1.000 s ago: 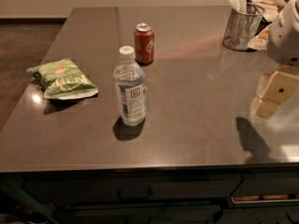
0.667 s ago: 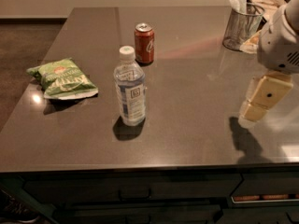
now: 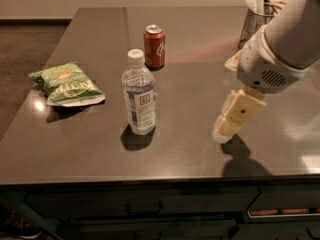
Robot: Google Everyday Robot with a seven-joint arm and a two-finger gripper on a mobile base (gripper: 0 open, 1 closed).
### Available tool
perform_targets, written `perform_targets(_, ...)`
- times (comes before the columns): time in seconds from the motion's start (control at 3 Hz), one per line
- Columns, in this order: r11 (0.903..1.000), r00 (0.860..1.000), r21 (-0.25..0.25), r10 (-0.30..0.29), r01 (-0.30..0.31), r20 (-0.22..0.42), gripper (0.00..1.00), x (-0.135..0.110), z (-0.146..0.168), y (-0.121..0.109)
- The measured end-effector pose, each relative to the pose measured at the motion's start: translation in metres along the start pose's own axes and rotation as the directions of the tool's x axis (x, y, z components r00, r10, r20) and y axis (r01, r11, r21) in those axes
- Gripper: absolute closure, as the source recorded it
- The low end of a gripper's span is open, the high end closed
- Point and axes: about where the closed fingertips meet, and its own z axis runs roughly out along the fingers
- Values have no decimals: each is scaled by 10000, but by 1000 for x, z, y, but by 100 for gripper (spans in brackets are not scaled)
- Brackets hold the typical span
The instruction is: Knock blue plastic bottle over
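The bottle (image 3: 139,100) is seen upright on the table (image 3: 100,149), toward its front, with the cap on. A can (image 3: 154,46) is stood behind it, apart, and a green bag (image 3: 66,84) is laid off to the picture's left. The gripper (image 3: 221,134) is held low over the table on the picture's right, well apart from the bottle, slanted down toward it. It is wide open

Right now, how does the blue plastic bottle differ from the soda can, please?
The blue plastic bottle is taller, clear, white-capped; the soda can is shorter, opaque, red-orange. The bottle stands nearer the front edge of the counter, the can farther back. Both are upright. The gripper hovers right of the bottle, touching neither.
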Motion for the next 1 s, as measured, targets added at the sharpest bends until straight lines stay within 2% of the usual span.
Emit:
perform_targets(0.33, 9991, 9927, -301, 341, -308, 1158, 0, -36, 16, 11)
perform_targets(0.67, 9986, 9735, -313, 479, -419, 2238, 0, -73, 29, 16)
perform_targets(1.0, 9978, 9466, -299, 655, -590, 3156, 0, -108, 44, 18)
